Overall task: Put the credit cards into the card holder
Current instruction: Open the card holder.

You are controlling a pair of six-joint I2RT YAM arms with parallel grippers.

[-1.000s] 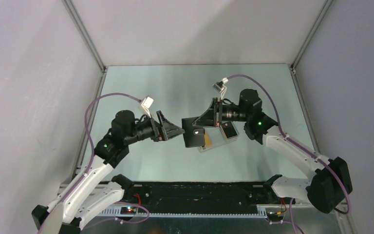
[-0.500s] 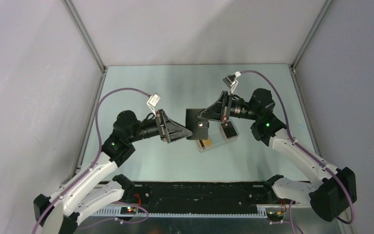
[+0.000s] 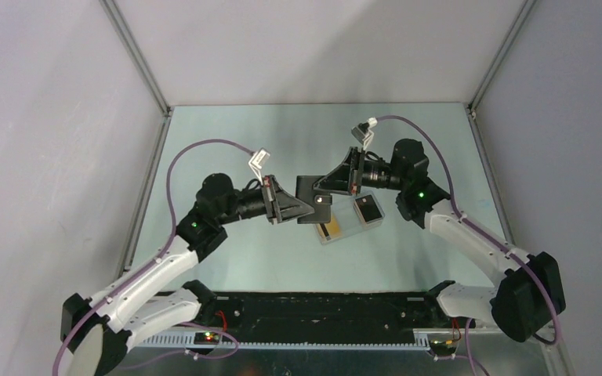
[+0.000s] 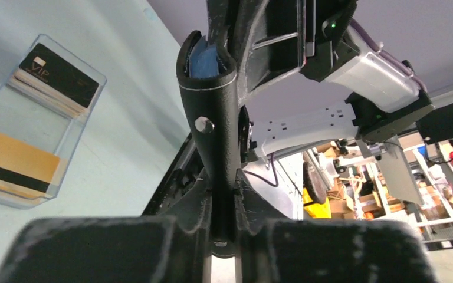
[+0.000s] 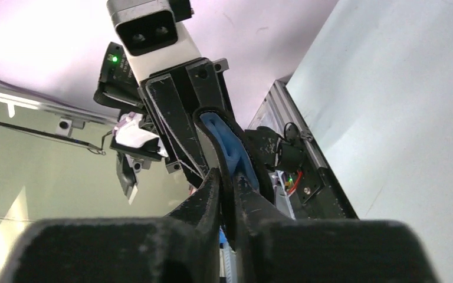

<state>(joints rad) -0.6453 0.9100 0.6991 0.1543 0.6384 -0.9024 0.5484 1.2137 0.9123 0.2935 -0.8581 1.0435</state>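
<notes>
- So the card holder (image 4: 209,112) is up in the air between the two arms, over the middle of the table (image 3: 235,149), not resting on anything.
- The left gripper (image 4: 224,197) is clamped on one edge of it. From the left wrist cam you see the black wallet edge-on, with a finger pressed against each side.
- The right gripper (image 5: 224,186) comes in from the opposite side, pinched tight on a thin flap of the same holder. So both arms have hold of it at once.
- The holder gapes a little at the end away from the left fingers, and the blue lining (image 4: 203,56) peeks out of the fold. There's a tiny silver stud (image 4: 203,124) on the outer face.
- The credit cards (image 3: 328,229) are all sitting in a clear plastic tray (image 4: 47,127) on the table, just beside and below the holder, on the right arm's side.
- One end of the tray has an orange card (image 4: 13,167) with a black stripe lying on top of a small pile.
- The other end has a second stack topped by a black card (image 4: 59,75) with "VIP" printed on it.
- Neither gripper is touching the tray or any card.
</notes>
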